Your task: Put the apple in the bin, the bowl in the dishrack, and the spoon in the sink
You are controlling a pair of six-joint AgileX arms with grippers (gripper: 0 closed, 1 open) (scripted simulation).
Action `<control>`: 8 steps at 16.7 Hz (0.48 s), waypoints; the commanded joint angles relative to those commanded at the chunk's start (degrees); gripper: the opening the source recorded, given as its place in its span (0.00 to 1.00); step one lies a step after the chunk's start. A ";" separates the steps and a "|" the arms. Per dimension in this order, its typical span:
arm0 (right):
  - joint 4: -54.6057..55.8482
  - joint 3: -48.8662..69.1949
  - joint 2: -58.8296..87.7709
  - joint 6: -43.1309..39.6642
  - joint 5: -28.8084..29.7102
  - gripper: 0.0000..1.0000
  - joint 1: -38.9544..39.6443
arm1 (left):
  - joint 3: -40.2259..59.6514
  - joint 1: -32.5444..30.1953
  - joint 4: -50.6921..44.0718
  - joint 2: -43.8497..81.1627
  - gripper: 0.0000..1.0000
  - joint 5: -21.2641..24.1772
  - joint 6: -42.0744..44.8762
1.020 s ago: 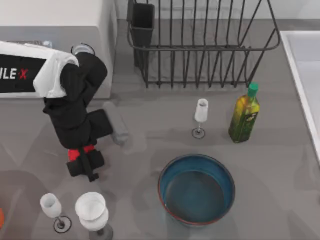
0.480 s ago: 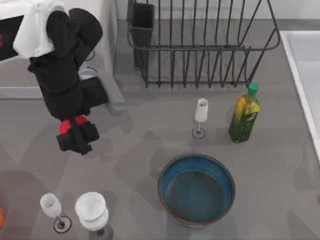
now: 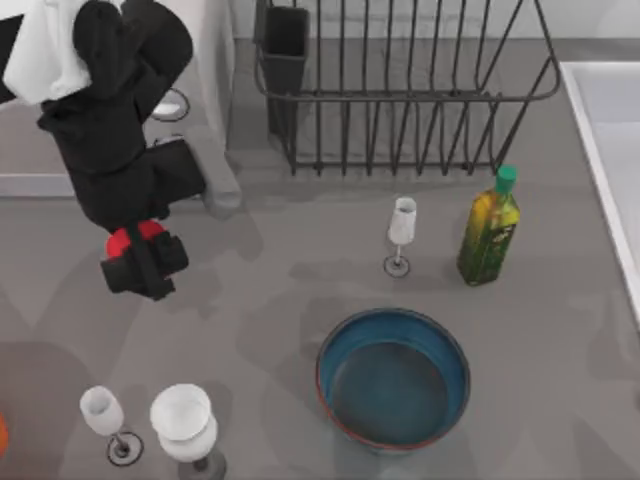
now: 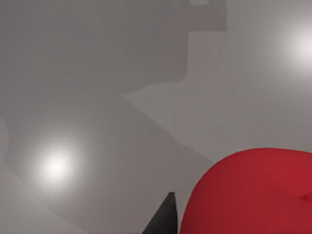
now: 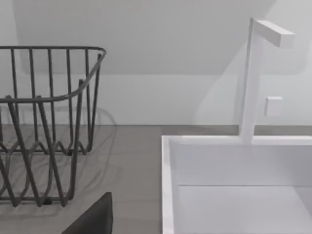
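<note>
My left gripper (image 3: 136, 266) hangs above the table's left side, shut on the small red apple (image 3: 127, 240). In the left wrist view the apple (image 4: 253, 195) sits close up beside one dark fingertip (image 4: 164, 220), with bare grey table below. The blue bowl (image 3: 393, 385) with a reddish rim stands empty at the front centre. At the back is the black wire dishrack (image 3: 400, 95), which the right wrist view has as dishrack (image 5: 48, 122). The white sink (image 3: 600, 130) lies at the right edge, and its rim is the sink (image 5: 168, 185) next to the rack. Spoon and bin are out of view.
A small wine glass (image 3: 401, 233) and a green-capped oil bottle (image 3: 490, 228) stand between bowl and rack. Two more glasses (image 3: 105, 420) (image 3: 183, 420) sit front left. A white microwave (image 3: 215, 100) is behind my left arm. A faucet (image 5: 253, 73) rises over the sink.
My left arm has carried the apple up off the table and toward the back left, away from the two glasses. Nothing else has moved.
</note>
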 joint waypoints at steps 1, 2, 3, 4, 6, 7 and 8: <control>0.00 0.00 0.00 0.00 0.00 1.00 0.00 | -0.92 1.19 -0.35 -1.28 0.00 -0.63 -1.11; 0.00 0.00 0.00 0.00 0.00 1.00 0.00 | -2.10 2.97 -0.83 -2.99 0.00 -1.46 -2.63; 0.00 0.00 0.00 0.00 0.00 1.00 0.00 | -3.46 5.34 -1.41 -5.13 0.00 -2.44 -4.52; 0.00 0.00 0.00 0.00 0.00 1.00 0.00 | -4.97 8.30 -2.12 -7.74 0.00 -3.56 -6.79; 0.00 0.00 0.00 0.00 0.00 1.00 0.00 | -8.39 15.96 -3.67 -14.24 0.00 -6.14 -12.56; 0.00 0.00 0.00 0.00 0.00 1.00 0.00 | -10.29 20.16 -4.36 -17.77 0.00 -7.52 -15.81; 0.00 0.00 0.00 0.00 0.00 1.00 0.00 | -12.22 24.03 -4.95 -21.22 0.00 -8.89 -19.07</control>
